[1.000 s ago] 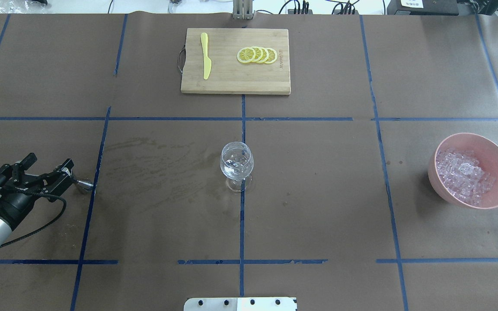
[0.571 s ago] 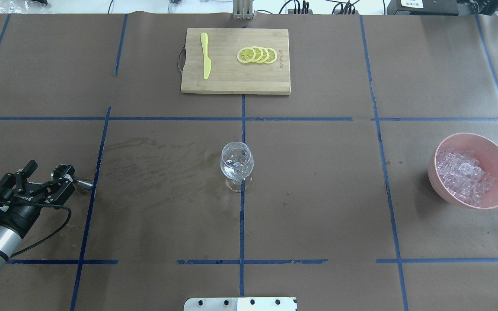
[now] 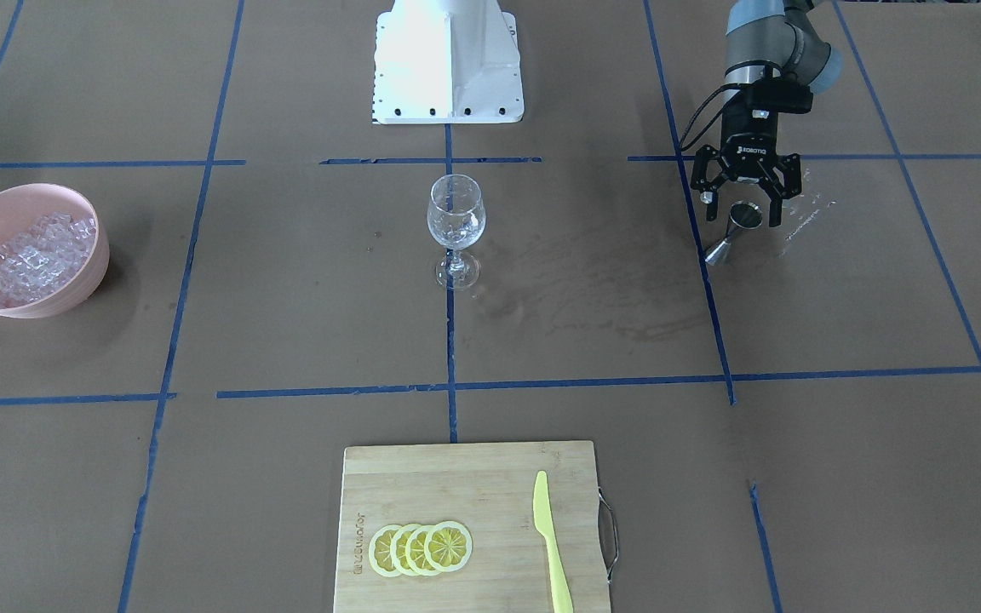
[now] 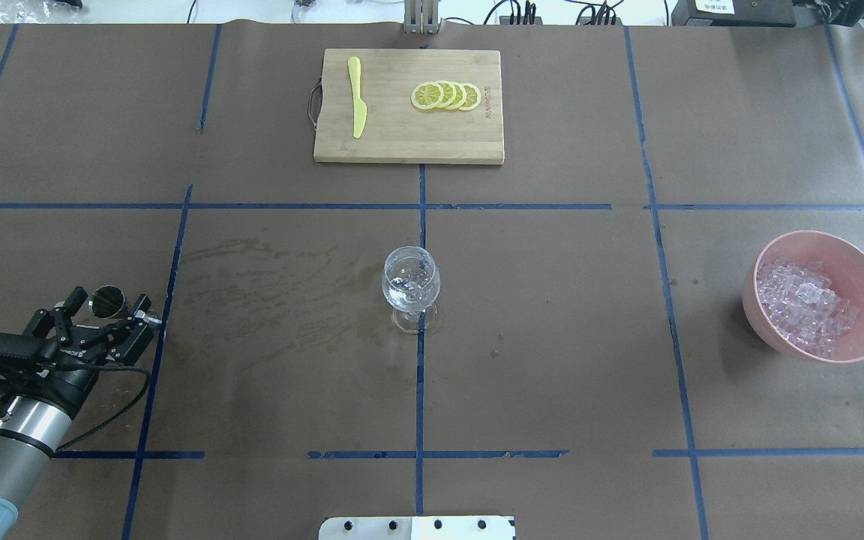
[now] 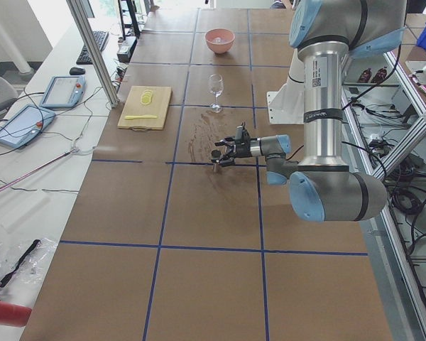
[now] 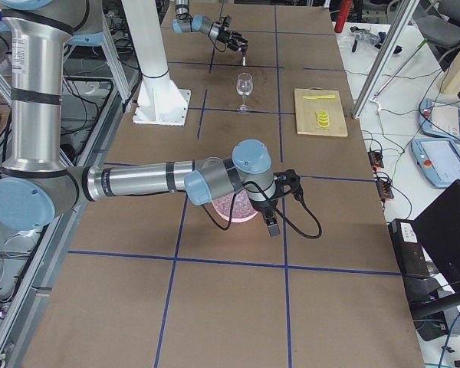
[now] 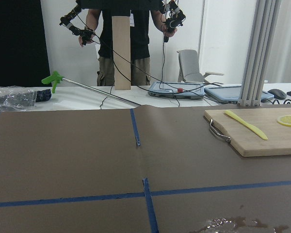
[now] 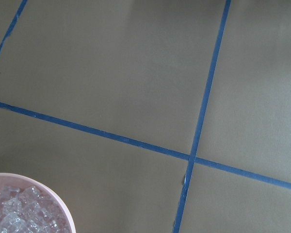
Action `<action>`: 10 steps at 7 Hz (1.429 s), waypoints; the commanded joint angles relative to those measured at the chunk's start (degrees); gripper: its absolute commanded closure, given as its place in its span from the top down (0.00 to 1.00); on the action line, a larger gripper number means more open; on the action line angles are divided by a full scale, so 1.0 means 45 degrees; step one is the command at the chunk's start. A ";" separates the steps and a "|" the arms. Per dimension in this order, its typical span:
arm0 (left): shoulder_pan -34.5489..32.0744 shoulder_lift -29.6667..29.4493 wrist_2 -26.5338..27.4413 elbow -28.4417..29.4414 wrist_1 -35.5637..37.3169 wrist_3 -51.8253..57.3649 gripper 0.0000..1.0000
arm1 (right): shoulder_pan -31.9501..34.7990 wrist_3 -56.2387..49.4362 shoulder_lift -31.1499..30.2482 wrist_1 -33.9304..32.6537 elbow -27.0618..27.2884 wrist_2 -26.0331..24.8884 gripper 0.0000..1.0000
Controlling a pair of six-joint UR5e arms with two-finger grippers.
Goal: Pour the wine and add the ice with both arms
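The left gripper (image 3: 742, 210) hangs low over the table with its 2 fingers spread wide. A small metal jigger (image 3: 722, 247) sits in the gap between them. In the front-facing view neither finger presses on it, so this gripper is released. Whether the jigger stands straight or leans, I cannot tell.

The ice (image 3: 35, 255) is well apart from this gripper. It is a whitish heap of clear cubes in a pink bowl (image 3: 82, 283) at the opposite end of the table. The wine glass (image 3: 456, 217) stands upright roughly midway between the 2. A damp smear (image 3: 601, 281) on the brown paper lies between this gripper and the glass.

The right gripper (image 6: 276, 211) shows only in the side view from the robot's right. There it hangs close by the bowl, on the side toward the robot's right. Its fingers are spread. Its wrist camera catches the bowl's rim and some ice in the lower-left corner.

Farther out from both grippers, a cutting board (image 3: 473, 477) carries 4 lemon slices (image 3: 421, 549) and a yellow knife (image 3: 552, 545).
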 commanded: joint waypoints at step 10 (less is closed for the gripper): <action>0.0292 -0.0752 0.0022 0.1700 -0.0162 -0.0561 0.51 | 0.0000 0.0000 0.0006 0.0000 -0.0010 0.0000 1.00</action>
